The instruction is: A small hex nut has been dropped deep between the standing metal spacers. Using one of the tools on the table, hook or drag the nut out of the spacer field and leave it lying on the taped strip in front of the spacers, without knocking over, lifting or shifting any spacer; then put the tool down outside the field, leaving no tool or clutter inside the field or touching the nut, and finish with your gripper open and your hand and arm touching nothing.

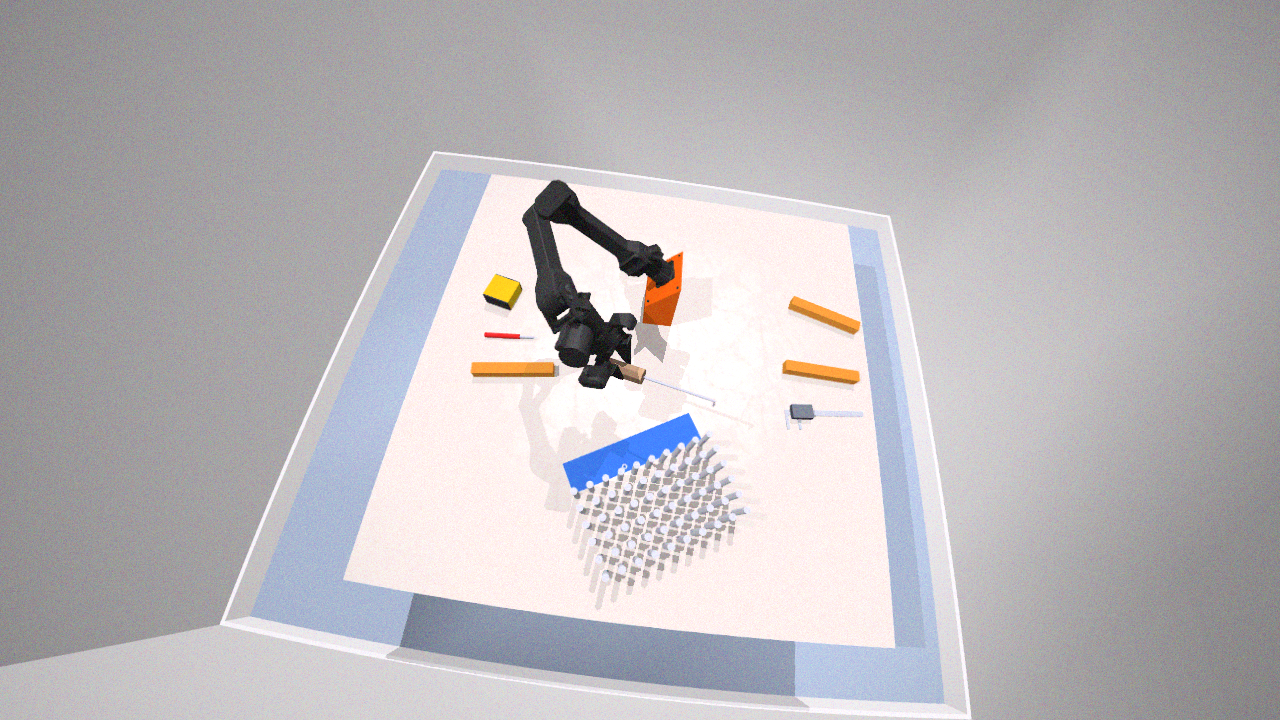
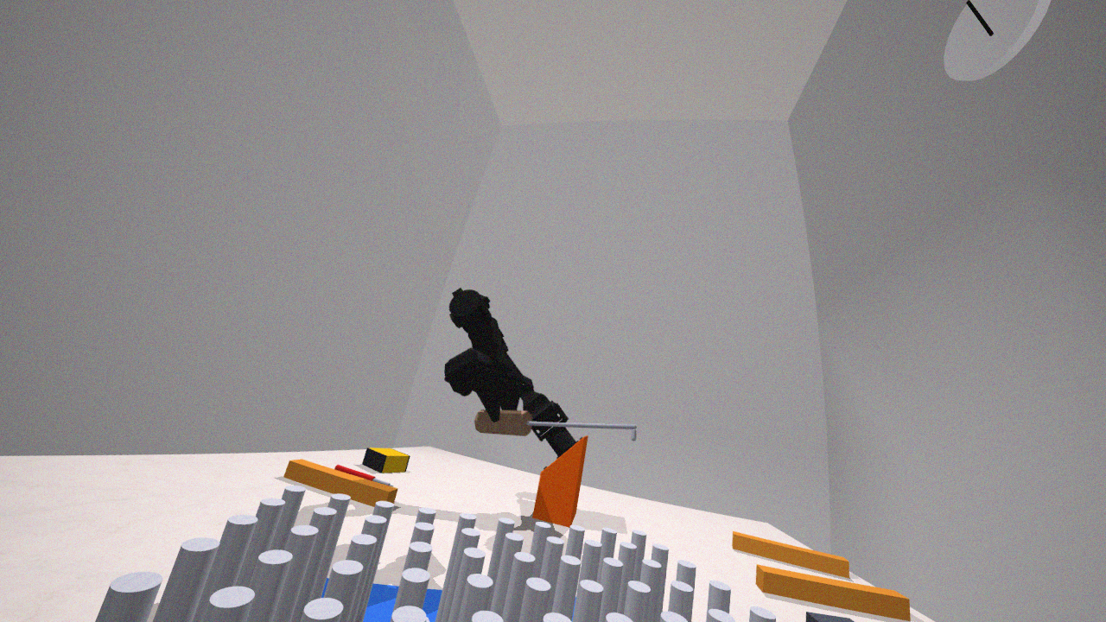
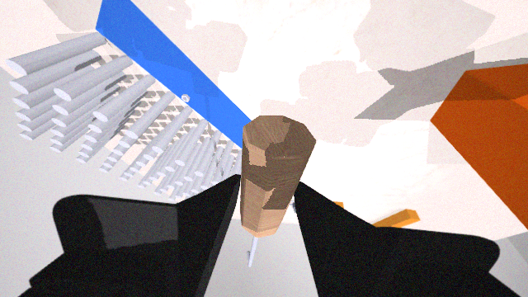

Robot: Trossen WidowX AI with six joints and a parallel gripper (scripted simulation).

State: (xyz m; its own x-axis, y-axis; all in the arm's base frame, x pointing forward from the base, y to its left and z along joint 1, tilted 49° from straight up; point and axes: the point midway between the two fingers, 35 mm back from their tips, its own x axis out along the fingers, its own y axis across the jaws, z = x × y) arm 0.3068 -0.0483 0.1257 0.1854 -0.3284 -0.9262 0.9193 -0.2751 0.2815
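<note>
My gripper is shut on the wooden handle of a hook tool. The tool is held above the table, its thin rod roughly level in the exterior view and its short bent tip pointing down, away from the spacers. The small hex nut lies on the blue taped strip, near its edge beside the front row. Whether it touches a spacer is hard to tell. The metal spacers stand upright in rows behind the strip.
An orange base carries the arm. A yellow block, a red-handled tool and an orange bar lie left in the top view. Two orange bars and a grey caliper-like tool lie right.
</note>
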